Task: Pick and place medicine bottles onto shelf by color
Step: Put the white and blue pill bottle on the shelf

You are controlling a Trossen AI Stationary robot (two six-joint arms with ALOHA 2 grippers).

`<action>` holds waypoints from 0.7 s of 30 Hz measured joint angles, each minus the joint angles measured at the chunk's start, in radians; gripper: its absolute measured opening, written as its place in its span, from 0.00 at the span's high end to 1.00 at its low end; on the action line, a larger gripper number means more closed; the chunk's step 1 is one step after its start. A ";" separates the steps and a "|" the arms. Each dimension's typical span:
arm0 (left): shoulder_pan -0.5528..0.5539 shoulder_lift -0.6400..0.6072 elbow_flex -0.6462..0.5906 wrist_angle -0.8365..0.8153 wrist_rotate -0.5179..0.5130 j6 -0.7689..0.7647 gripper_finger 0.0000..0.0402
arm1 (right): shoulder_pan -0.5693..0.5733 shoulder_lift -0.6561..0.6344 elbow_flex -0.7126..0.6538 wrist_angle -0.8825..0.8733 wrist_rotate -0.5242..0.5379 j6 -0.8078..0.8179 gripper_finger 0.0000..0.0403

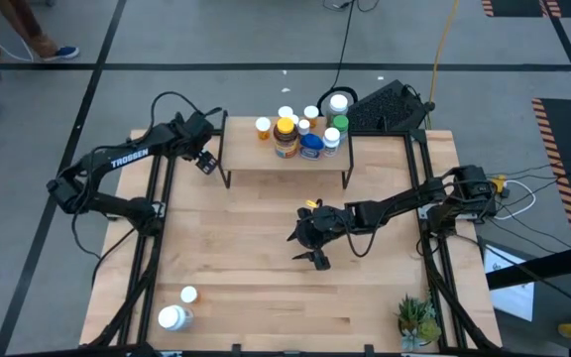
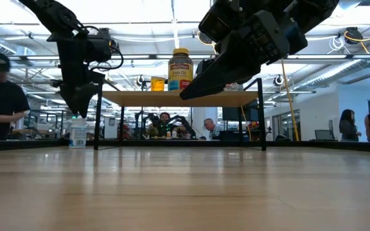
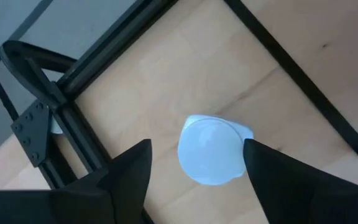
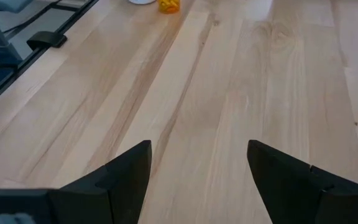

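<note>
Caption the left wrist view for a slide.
Left gripper open above a white-capped bottle standing on the wooden table.

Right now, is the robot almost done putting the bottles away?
Nearly. A cluster of bottles already stands on the shelf. The left gripper, open, hangs over a white-capped bottle beside the shelf. The right gripper is open and empty mid-table. Two more bottles wait on the left arm's side.

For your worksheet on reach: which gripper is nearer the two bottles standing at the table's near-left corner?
Right. The right gripper hangs open over the table's middle, diagonally across from the two bottles; the left gripper is open beside the shelf, farther away.
</note>
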 joint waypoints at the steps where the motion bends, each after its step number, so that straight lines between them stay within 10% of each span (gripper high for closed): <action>1: 0.000 0.000 -0.002 0.004 0.005 -0.002 0.38 | 0.000 0.000 0.000 -0.003 0.000 0.000 0.36; 21: -0.003 -0.027 -0.081 -0.005 -0.016 -0.117 0.54 | 0.000 0.000 0.000 -0.002 0.001 0.022 0.36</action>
